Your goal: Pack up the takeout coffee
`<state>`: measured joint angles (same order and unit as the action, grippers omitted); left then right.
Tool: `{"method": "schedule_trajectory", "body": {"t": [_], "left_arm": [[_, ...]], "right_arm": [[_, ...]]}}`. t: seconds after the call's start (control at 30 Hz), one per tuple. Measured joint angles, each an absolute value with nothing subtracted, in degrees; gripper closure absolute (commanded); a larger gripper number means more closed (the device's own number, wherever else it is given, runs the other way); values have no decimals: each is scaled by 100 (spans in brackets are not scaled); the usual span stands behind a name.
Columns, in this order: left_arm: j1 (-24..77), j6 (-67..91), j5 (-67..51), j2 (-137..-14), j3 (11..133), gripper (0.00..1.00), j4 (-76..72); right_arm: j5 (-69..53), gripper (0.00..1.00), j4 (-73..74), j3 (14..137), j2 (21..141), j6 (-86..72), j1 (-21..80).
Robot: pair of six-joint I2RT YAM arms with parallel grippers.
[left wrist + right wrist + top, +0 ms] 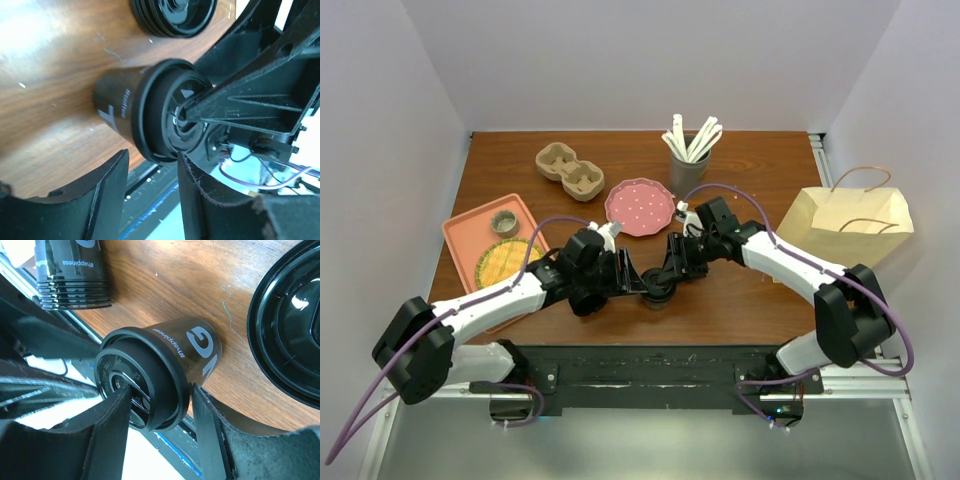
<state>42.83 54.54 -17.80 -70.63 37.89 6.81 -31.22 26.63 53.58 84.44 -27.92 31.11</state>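
A black lidded coffee cup (657,292) is standing upright at lower centre of the overhead view, its long axis vertical and its lid pointing up. The left gripper (150,192) is moving with closing jaws straddling the lid rim, fingers apart from it. The right gripper (160,435) is gripping the lid. A paper bag (847,225) is standing upright at right.

The near-centre of the table (740,300) is crowded by the left gripper (638,285) and right gripper (670,275), met over the lidded cup (657,293). Open wood is left between them and the paper bag (847,222) at right.
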Motion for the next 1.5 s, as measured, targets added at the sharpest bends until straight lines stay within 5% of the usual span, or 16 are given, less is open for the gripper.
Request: {"method": "schedule_trajectory", "body": {"t": [0.8,1.3,1.5], "left_arm": [[4698,6495,-1339,-6901,3485,65,475],[4733,6766,-1367,-6987,3111,96,-237],[4731,6947,-1400,-6947,2648,100,-1017]], "right_arm": [[-2991,50,2104,4912,8134,-3487,3111],[-2998,51,1702,4657,8055,-3498,3072],[-3046,52,1538,4563,8053,-3494,3070]]}}
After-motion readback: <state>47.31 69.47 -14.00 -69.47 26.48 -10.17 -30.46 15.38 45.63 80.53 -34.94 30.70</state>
